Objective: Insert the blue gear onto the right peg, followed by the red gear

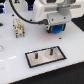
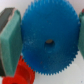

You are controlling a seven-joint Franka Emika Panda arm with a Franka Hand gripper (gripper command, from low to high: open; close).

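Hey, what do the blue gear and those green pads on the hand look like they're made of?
The blue gear looks like moulded plastic: uniform bright blue, matte, with fine regular teeth around its rim and a clean centre hole. The green pads appear to be soft rubber or foam, dull and slightly rounded at the edges, though the blur leaves that open.

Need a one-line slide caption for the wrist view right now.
Gripper pads flank the blue gear, with the red gear beside it.
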